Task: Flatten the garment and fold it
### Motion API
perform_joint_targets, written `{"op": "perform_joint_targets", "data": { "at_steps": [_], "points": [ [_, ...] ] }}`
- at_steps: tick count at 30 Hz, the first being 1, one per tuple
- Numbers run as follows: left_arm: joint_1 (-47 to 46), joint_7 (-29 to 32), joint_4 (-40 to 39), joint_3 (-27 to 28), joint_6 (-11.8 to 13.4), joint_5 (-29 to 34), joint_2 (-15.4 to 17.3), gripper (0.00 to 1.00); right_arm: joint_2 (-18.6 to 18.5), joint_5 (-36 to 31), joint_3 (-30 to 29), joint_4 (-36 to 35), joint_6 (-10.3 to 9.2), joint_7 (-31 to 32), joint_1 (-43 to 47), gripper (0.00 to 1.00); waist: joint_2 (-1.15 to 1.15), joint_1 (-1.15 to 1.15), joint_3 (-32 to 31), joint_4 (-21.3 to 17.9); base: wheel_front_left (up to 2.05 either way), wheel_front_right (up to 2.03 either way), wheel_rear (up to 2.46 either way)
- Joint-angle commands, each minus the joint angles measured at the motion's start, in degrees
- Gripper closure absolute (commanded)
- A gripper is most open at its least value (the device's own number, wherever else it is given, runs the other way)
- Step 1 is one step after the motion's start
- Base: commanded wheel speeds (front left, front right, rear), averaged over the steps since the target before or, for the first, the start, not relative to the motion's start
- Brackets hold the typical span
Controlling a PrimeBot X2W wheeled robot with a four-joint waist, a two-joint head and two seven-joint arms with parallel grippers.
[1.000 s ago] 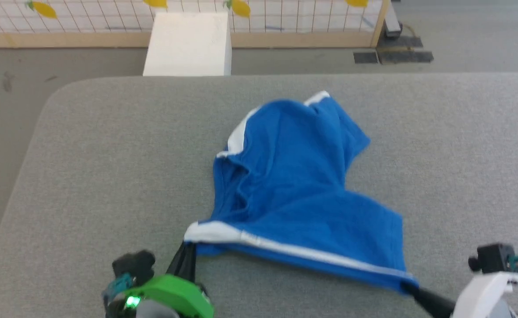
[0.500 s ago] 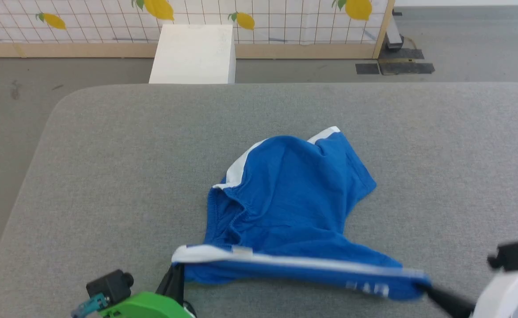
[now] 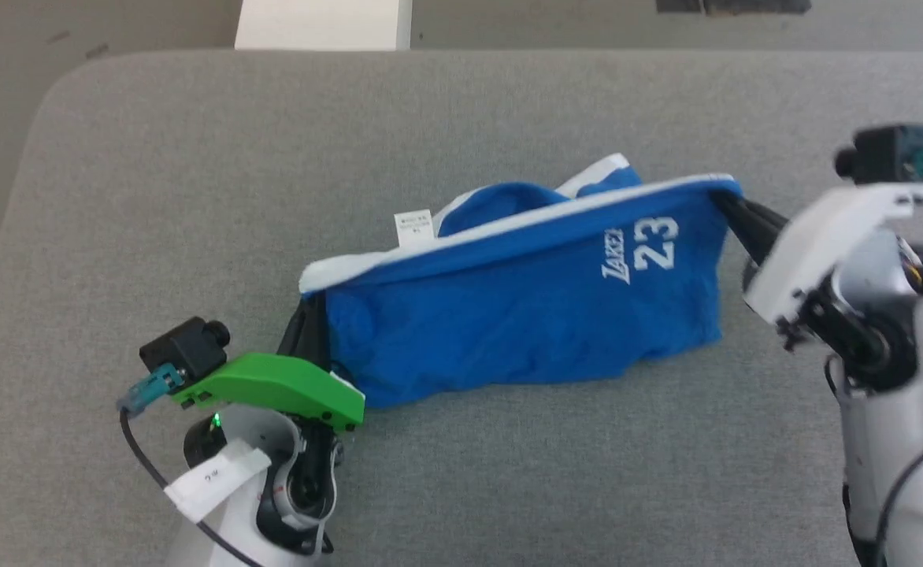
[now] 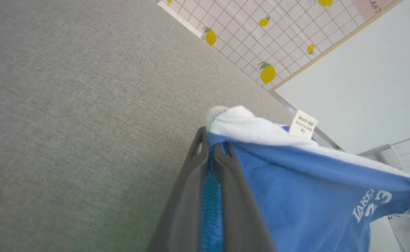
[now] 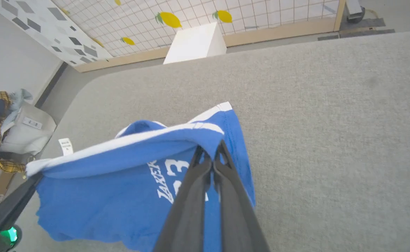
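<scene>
The garment (image 3: 509,315) is royal blue with a white trim band along its top edge. It hangs stretched between my two grippers above the grey table (image 3: 154,197), its "LAKERS 23" print (image 3: 643,248) facing the head camera. Its lower part rests bunched on the table, and a small white tag (image 3: 413,228) sticks up near the trim. My left gripper (image 3: 310,311) is shut on the garment's left corner (image 4: 226,126). At the other end, the right gripper (image 3: 725,201) is shut on the right corner (image 5: 205,134). Blue cloth shows pinched between the left fingers (image 4: 191,196).
A white box (image 3: 324,24) stands on the floor beyond the table's far edge. A lemon-print grid fence (image 5: 191,17) runs behind it. In the right wrist view, a pile of clothes on a pale bag (image 5: 2,119) sits beside the table's left end.
Both grippers have carried the trimmed edge up and away from me, still shut on it. The garment has turned over so the print shows. The head camera has tilted down.
</scene>
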Motion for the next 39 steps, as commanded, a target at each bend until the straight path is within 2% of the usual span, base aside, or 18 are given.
{"op": "perform_joint_targets", "data": {
  "at_steps": [1, 10, 21, 22, 23, 24, 32, 35, 39],
  "points": [
    [-1.71, -0.66, 0.54, 0.15, 0.17, 0.19, -0.03, 1.0, -0.2, -1.18, 0.83, 2.17, -0.09, -1.07, -2.42, 1.0, 0.0, 0.0, 3.76, 0.78, 0.0, 0.0, 0.0],
    [-6.46, -0.97, 2.32, -3.33, -0.22, -0.22, -0.66, 1.0, 0.33, -6.68, 3.89, 17.82, -0.09, -7.07, -15.39, 1.0, 0.0, 0.0, 9.16, 2.91, 0.0, 0.0, 0.0],
    [-8.59, -1.51, 2.71, -5.27, -0.31, -1.14, -0.87, 1.0, 1.37, -10.09, 3.25, 31.99, -0.09, -12.38, -22.16, 1.0, 0.0, 0.0, 10.74, 3.8, 0.0, 0.0, 0.0],
    [-8.57, -1.55, 2.79, -5.32, -0.45, -1.35, -0.88, 0.45, 1.56, -9.93, 3.1, 33.02, -0.09, -12.8, -22.44, 0.65, 0.0, 0.0, 10.53, 3.74, 0.0, 0.0, 0.0],
    [-8.46, -1.5, 2.91, -5.34, -0.5, -1.57, -0.88, 0.0, 1.7, -9.86, 3.29, 33.74, -0.09, -13.11, -22.61, 0.13, 0.0, 0.0, 10.28, 3.63, 0.0, 0.0, 0.0],
    [-8.3, -1.51, 3.04, -5.36, -0.45, -1.67, -0.89, 0.0, 1.82, -9.84, 3.63, 34.45, -0.09, -13.65, -22.8, 0.0, 0.0, 0.0, 9.92, 3.51, 0.0, 0.0, 0.0],
    [-6.51, -1.9, 0.44, -4.1, 0.2, -2.2, 0.25, 0.0, 1.61, -5.62, 6.04, 34.09, -0.09, -19.39, -23.25, 0.0, 0.0, 0.0, 5.05, 2.73, 0.0, 0.0, 0.0],
    [-5.14, -2.76, -1.52, -3.12, 1.45, -0.83, 2.11, 0.0, 0.37, -4.02, 6.47, 32.77, -0.09, -20.85, -21.79, 0.0, 0.0, 0.0, 2.6, 2.41, 0.0, 0.0, 0.0],
    [-3.11, -5.91, -4.77, -4.71, 2.29, 6.14, 6.7, 0.0, -2.3, -4.48, 8.27, 30.83, -0.09, -21.24, -17.81, 0.0, 0.0, 0.0, -0.69, 2.06, 0.0, 0.0, 0.0]
  ]
}}
